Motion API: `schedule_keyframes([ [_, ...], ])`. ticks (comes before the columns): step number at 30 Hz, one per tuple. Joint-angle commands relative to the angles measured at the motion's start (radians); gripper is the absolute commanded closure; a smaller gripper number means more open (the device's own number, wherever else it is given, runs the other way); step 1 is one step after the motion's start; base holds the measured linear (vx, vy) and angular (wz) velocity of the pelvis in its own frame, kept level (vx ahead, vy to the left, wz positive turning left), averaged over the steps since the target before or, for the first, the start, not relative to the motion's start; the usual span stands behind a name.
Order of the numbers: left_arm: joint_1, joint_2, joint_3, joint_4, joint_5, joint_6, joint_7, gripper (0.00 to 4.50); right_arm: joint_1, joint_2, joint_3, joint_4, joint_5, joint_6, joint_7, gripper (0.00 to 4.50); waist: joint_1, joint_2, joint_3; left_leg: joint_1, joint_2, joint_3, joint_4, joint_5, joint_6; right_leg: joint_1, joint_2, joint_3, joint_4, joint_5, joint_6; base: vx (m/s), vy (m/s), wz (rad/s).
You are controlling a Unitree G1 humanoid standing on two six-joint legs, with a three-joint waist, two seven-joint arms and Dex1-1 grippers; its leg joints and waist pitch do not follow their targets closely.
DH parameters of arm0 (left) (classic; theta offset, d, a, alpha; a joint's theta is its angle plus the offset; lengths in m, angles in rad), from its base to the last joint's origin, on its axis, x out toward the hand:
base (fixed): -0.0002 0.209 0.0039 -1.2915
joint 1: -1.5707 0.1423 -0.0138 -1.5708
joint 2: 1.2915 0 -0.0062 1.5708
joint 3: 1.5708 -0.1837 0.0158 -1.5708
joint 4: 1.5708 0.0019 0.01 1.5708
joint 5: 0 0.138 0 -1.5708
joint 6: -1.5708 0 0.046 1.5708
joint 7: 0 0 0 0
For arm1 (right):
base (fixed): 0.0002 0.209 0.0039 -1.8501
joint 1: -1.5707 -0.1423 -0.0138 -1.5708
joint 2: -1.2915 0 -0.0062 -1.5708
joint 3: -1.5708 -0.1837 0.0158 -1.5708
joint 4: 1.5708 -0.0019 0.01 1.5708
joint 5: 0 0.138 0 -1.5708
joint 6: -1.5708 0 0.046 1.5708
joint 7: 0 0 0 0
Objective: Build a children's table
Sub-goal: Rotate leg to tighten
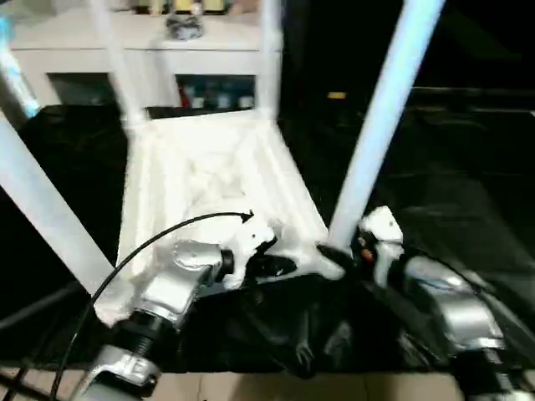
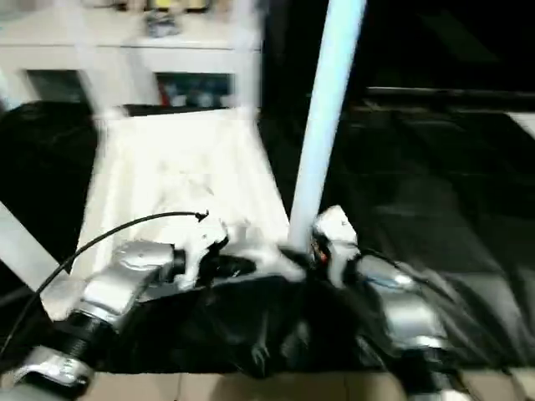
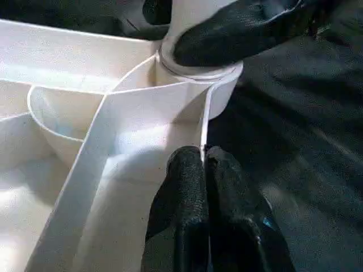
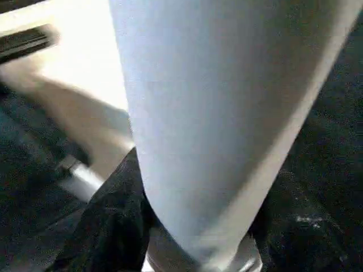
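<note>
I'm looking at some indoor work space, kind unclear, black cloth (image 1: 468,209) covering the work surface, white cabinet (image 1: 134,50) behind, small items on top.

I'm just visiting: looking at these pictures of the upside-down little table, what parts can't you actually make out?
- Tops of the table legs: cut off by the upper edge in both head views.
- Things on the white cabinet behind: too blurred to name.
- Near corner socket: partly covered by the right tool's black finger in the left wrist view.
- Right tool's hold on the leg: the leg blocks most of the right wrist view.
- The table's flat top side: faces down, hidden.
</note>
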Motion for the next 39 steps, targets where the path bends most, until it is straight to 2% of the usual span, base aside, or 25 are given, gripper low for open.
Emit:
schedule_keyframes([
  [1, -0.009, -0.100, -0.014, -0.062, -0.020, 0.009, 0.099, 4.50, -0.006, 0.123, 0.087, 0.121, -0.007, 0.073, -0.102, 2.51, -0.008, -0.011, -0.033, 0.012, 0.050, -0.042, -0.088, -0.449, -0.044, 0.012, -0.057, 0.023, -0.093, -0.530, -0.128, 0.000, 0.000, 0.00],
  [2, 0.004, -0.127, -0.025, -0.078, -0.016, 0.017, 0.115, 4.50, -0.038, 0.172, 0.076, 0.161, -0.021, 0.071, -0.174, 2.51, -0.019, -0.012, -0.031, 0.011, 0.048, -0.047, -0.089, -0.475, -0.051, 0.011, -0.059, 0.018, -0.096, -0.570, -0.118, 0.000, 0.000, 0.00],
  [3, 0.007, -0.131, -0.030, -0.083, -0.016, 0.017, 0.114, 4.50, -0.046, 0.184, 0.074, 0.168, -0.024, 0.071, -0.185, 2.51, -0.029, -0.011, -0.031, 0.010, 0.045, -0.051, -0.088, -0.496, -0.052, 0.012, -0.059, 0.014, -0.101, -0.615, -0.097, 0.000, 0.000, 0.00],
  [5, 0.014, -0.135, -0.047, -0.093, -0.013, 0.011, 0.108, 4.50, -0.058, 0.199, 0.076, 0.172, -0.031, 0.062, -0.187, 2.51, -0.033, -0.009, -0.033, 0.016, 0.043, -0.054, -0.085, -0.514, -0.045, 0.007, -0.060, 0.015, -0.110, -0.634, -0.081, 0.000, 0.000, 0.00],
  [7, 0.020, -0.136, -0.060, -0.102, -0.013, 0.009, 0.098, 4.50, -0.064, 0.208, 0.073, 0.165, -0.027, 0.054, -0.173, 2.51, -0.035, -0.005, -0.032, 0.015, 0.044, -0.056, -0.087, -0.522, -0.040, 0.005, -0.057, 0.015, -0.112, -0.608, -0.085, 0.000, 0.000, 0.00],
  [8, 0.019, -0.135, -0.062, -0.101, -0.014, 0.007, 0.090, 4.50, -0.064, 0.206, 0.069, 0.156, -0.020, 0.048, -0.160, 2.51, -0.033, -0.002, -0.031, 0.020, 0.045, -0.055, -0.087, -0.532, -0.039, 0.002, -0.056, 0.014, -0.113, -0.590, -0.090, 0.000, 0.000, 0.00],
  [10, 0.017, -0.126, -0.071, -0.105, -0.014, 0.003, 0.075, 4.50, -0.066, 0.199, 0.058, 0.157, -0.015, 0.032, -0.146, 2.51, -0.033, 0.000, -0.034, 0.017, 0.047, -0.054, -0.091, -0.522, -0.039, 0.006, -0.053, 0.015, -0.108, -0.517, -0.110, 0.000, 0.000, 0.00],
  [11, 0.015, -0.121, -0.072, -0.106, -0.012, 0.001, 0.068, 4.50, -0.065, 0.191, 0.058, 0.156, -0.013, 0.027, -0.132, 1.96, -0.033, -0.001, -0.035, 0.016, 0.047, -0.053, -0.091, -0.520, -0.039, 0.007, -0.052, 0.016, -0.106, -0.501, -0.116, 0.000, 0.000, 0.00],
  [13, 0.012, -0.115, -0.072, -0.107, -0.011, 0.000, 0.060, 4.50, -0.062, 0.180, 0.056, 0.150, -0.008, 0.025, -0.114, 1.96, -0.031, 0.000, -0.036, 0.017, 0.047, -0.050, -0.091, -0.516, -0.036, 0.007, -0.052, 0.018, -0.102, -0.465, -0.134, 0.000, 0.000, 0.00],
  [14, 0.008, -0.106, -0.072, -0.105, -0.011, -0.002, 0.050, 4.50, -0.058, 0.169, 0.055, 0.140, 0.001, 0.029, -0.094, 1.73, -0.029, 0.003, -0.036, 0.018, 0.048, -0.049, -0.091, -0.510, -0.035, 0.007, -0.052, 0.019, -0.101, -0.439, -0.145, 0.000, 0.000, 0.00],
  [17, -0.004, -0.079, -0.076, -0.097, -0.009, -0.008, 0.021, 4.50, -0.041, 0.124, 0.066, 0.101, 0.019, 0.043, -0.016, 1.55, -0.018, 0.003, -0.039, 0.017, 0.049, -0.043, -0.089, -0.466, -0.020, 0.012, -0.052, 0.023, -0.094, -0.370, -0.171, 0.000, 0.000, 0.00],
  [19, -0.014, -0.059, -0.075, -0.089, -0.007, -0.013, -0.002, 4.50, -0.028, 0.080, 0.093, 0.073, 0.010, 0.032, 0.046, 1.35, -0.009, 0.003, -0.044, 0.012, 0.052, -0.038, -0.086, -0.386, 0.001, 0.020, -0.053, 0.025, -0.083, -0.278, -0.193, 0.000, 0.000, 0.00],
  [21, -0.022, -0.025, -0.079, -0.087, -0.006, -0.021, -0.047, 4.50, -0.017, 0.023, 0.108, 0.037, 0.011, 0.028, 0.125, 1.16, -0.003, 0.005, -0.048, 0.011, 0.052, -0.036, -0.082, -0.339, 0.016, 0.025, -0.051, 0.023, -0.076, -0.224, -0.210, 0.000, 0.000, 0.00],
  [23, -0.025, -0.007, -0.080, -0.085, -0.008, -0.028, -0.073, 4.50, -0.013, -0.010, 0.111, 0.022, 0.017, 0.033, 0.173, 1.08, 0.001, 0.000, -0.051, 0.011, 0.051, -0.030, -0.075, -0.299, 0.035, 0.026, -0.051, 0.025, -0.070, -0.178, -0.229, 0.058, -0.017, 0.04],
  [24, -0.026, 0.000, -0.079, -0.083, -0.008, -0.031, -0.084, 4.50, -0.011, -0.028, 0.115, 0.014, 0.023, 0.037, 0.201, 0.89, 0.004, 0.002, -0.052, 0.007, 0.052, -0.030, -0.072, -0.260, 0.046, 0.030, -0.053, 0.025, -0.064, -0.137, -0.245, 0.058, -0.019, 0.03],
  [25, -0.028, 0.008, -0.079, -0.080, -0.007, -0.035, -0.094, 4.50, -0.010, -0.042, 0.117, 0.007, 0.028, 0.039, 0.224, 0.89, 0.005, 0.001, -0.053, 0.004, 0.051, -0.030, -0.071, -0.241, 0.052, 0.033, -0.052, 0.024, -0.061, -0.117, -0.250, 0.051, -0.020, 0.02],
  [26, -0.029, 0.010, -0.079, -0.079, -0.007, -0.036, -0.097, 4.50, -0.009, -0.047, 0.118, 0.005, 0.030, 0.040, 0.232, 0.82, 0.007, -0.005, -0.054, 0.006, 0.052, -0.029, -0.068, -0.225, 0.059, 0.033, -0.051, 0.023, -0.060, -0.099, -0.255, 0.000, 0.000, 0.00],
  [27, -0.031, 0.042, -0.082, -0.075, -0.013, -0.052, -0.151, 4.50, -0.003, -0.101, 0.131, -0.026, 0.043, 0.058, 0.320, 0.76, 0.010, -0.004, -0.052, 0.006, 0.051, -0.026, -0.065, -0.203, 0.074, 0.033, -0.050, 0.024, -0.055, -0.072, -0.272, 0.000, 0.000, 0.00],
  [29, -0.030, 0.064, -0.085, -0.075, -0.017, -0.064, -0.182, 4.50, -0.003, -0.128, 0.142, -0.029, 0.028, 0.045, 0.345, 0.55, 0.018, -0.005, -0.051, 0.006, 0.053, -0.025, -0.064, -0.200, 0.082, 0.035, -0.051, 0.023, -0.053, -0.093, -0.270, 0.000, 0.000, 0.00],
  [32, -0.031, 0.087, -0.088, -0.071, -0.021, -0.074, -0.210, 4.50, -0.008, -0.154, 0.147, -0.028, 0.028, 0.033, 0.379, 0.37, 0.027, -0.005, -0.048, 0.010, 0.056, -0.026, -0.067, -0.234, 0.059, 0.031, -0.053, 0.024, -0.058, -0.178, -0.258, 0.000, 0.000, 0.00],
  [35, -0.031, 0.120, -0.095, -0.063, -0.025, -0.091, -0.251, 4.50, -0.010, -0.190, 0.149, -0.048, 0.051, 0.049, 0.451, 0.37, 0.032, -0.007, -0.046, 0.018, 0.059, -0.024, -0.070, -0.272, 0.039, 0.025, -0.051, 0.026, -0.062, -0.233, -0.244, 0.000, 0.000, 0.00],
  [38, -0.033, 0.135, -0.095, -0.054, -0.025, -0.100, -0.270, 4.50, -0.017, -0.205, 0.151, -0.041, 0.055, 0.050, 0.473, 0.70, 0.031, -0.009, -0.047, 0.015, 0.059, -0.023, -0.071, -0.263, 0.035, 0.025, -0.050, 0.028, -0.058, -0.219, -0.244, 0.000, 0.000, 0.00],
  [39, -0.032, 0.137, -0.095, -0.052, -0.025, -0.102, -0.274, 4.50, -0.018, -0.209, 0.153, -0.039, 0.056, 0.049, 0.477, 0.73, 0.032, -0.006, -0.048, 0.015, 0.059, -0.023, -0.070, -0.261, 0.034, 0.025, -0.050, 0.028, -0.058, -0.215, -0.244, 0.000, 0.000, 0.00],
])
